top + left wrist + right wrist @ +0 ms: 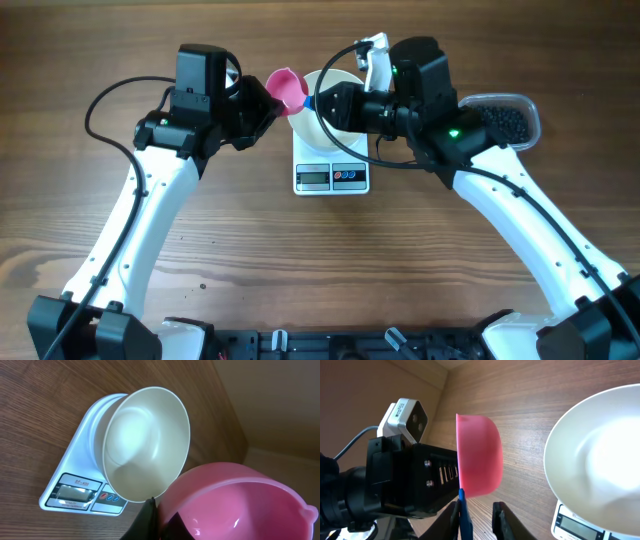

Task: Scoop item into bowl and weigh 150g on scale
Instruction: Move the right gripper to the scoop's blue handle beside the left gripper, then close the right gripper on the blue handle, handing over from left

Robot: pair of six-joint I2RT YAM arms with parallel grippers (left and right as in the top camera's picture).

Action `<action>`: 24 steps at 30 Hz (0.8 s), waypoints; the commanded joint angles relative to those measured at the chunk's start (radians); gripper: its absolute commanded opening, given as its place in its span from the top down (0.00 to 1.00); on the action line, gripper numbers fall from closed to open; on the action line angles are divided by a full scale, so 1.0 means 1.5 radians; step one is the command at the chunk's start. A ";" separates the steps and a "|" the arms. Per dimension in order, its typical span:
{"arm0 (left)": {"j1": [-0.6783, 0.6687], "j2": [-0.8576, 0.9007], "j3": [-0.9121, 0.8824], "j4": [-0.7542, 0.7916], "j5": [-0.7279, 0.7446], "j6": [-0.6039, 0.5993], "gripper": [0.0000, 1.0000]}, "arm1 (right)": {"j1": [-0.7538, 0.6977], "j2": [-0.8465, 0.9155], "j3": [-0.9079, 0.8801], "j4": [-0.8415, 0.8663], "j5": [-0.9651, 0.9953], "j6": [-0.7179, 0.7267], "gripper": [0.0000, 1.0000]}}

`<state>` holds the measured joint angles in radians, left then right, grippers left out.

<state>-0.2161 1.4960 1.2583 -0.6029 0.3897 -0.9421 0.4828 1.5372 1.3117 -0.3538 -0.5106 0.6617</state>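
1. Wooden counter [420, 260] is holding scale [332, 177] with empty bowl [175, 405]; beads [512, 122] are sitting in tub [526, 100], right.
2. Left fingers [145, 522] are pinching scoop [240, 505]; right fingers [505, 520]: straddling its handle, not yet clamped.
3. Beads are probably rolling freely, light: scoop from underneath.

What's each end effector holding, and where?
Left end effector pinches the pink scoop by its cup wall. Right end effector straddles the blue handle, not yet clamped.
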 commanded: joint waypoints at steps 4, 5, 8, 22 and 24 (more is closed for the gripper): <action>-0.001 -0.002 0.009 0.000 -0.007 -0.006 0.96 | 0.001 0.000 0.011 0.003 0.022 -0.002 0.81; -0.001 -0.002 0.009 0.000 -0.007 -0.006 0.96 | 0.001 0.000 0.011 0.003 0.022 -0.001 0.81; -0.001 -0.002 0.009 0.001 -0.014 -0.007 0.96 | 0.001 0.000 0.011 0.004 0.022 0.022 0.81; -0.001 -0.002 0.009 0.001 -0.014 -0.026 0.96 | 0.000 0.000 0.011 0.001 0.022 0.033 0.82; -0.001 -0.002 0.009 0.000 -0.014 -0.026 0.96 | 0.000 0.000 0.011 0.001 0.022 0.033 0.82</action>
<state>-0.2165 1.4960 1.2583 -0.6060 0.3820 -0.9642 0.4831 1.5372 1.3117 -0.3511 -0.5072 0.6983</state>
